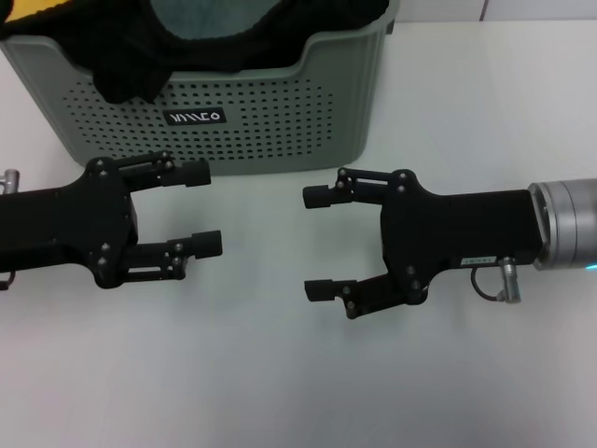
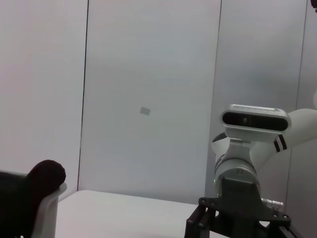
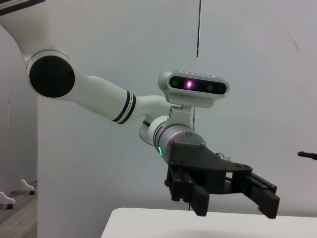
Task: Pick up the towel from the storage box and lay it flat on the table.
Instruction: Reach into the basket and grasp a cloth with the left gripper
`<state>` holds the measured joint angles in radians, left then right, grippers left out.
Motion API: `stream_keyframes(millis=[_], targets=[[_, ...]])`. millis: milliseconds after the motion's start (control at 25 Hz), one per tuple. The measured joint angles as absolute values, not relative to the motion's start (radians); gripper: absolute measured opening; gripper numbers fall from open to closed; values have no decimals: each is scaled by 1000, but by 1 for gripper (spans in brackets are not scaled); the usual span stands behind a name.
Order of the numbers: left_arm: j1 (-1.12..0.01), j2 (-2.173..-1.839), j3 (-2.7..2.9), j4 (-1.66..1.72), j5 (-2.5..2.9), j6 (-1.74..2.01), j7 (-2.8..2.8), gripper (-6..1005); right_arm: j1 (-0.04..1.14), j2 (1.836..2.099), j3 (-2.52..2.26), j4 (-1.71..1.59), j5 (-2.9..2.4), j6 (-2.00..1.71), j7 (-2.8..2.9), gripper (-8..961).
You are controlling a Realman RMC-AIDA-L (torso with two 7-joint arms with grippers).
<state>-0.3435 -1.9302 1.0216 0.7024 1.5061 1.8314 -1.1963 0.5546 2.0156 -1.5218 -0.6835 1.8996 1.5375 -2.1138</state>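
From the head view, both arms hang low over the table point(image 1: 298, 392), pointing at each other across its middle. The left gripper point(image 1: 203, 210) has its fingers spread wide with nothing between them, and the right gripper point(image 1: 317, 245) is parted just as wide and just as empty. Behind them, toward the table's far edge, stands the storage box point(image 1: 233, 121). A black cloth point(image 1: 121, 56) spills over its rim on the left, a teal-grey cloth point(image 1: 191, 14) lies deeper inside, and only a sliver of the towel point(image 1: 28, 9) shows — a yellow patch at the box's far left corner, mostly buried.

In the left wrist view, the box's rim with the black cloth draped over it sits off to one side, and the right gripper shows partly across the table, in front of a plain wall.

In the right wrist view, the left gripper point(image 3: 233, 196) hovers clear above the table, its fingers apart and holding nothing.

I'd judge the job hasn't properly begun — this looks like the ready pose before the reach. The next move calls for an arm, likely the left since it is nearer the yellow, to rise over the rim and take that yellow edge without snagging the black cloth on top.
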Motion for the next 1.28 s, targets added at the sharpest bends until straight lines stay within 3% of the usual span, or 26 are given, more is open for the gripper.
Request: stream_keyframes(millis=[880,1280], targets=[[-339,-1930,1002,693,1510,1828,-1207,714,545,2014,-1512,-684,1890,1536,-2110,875],[-330,-1995,773,610,1507,1822,-1208,709,514,2020,-1471,-683,1894,1529,-2111,875]])
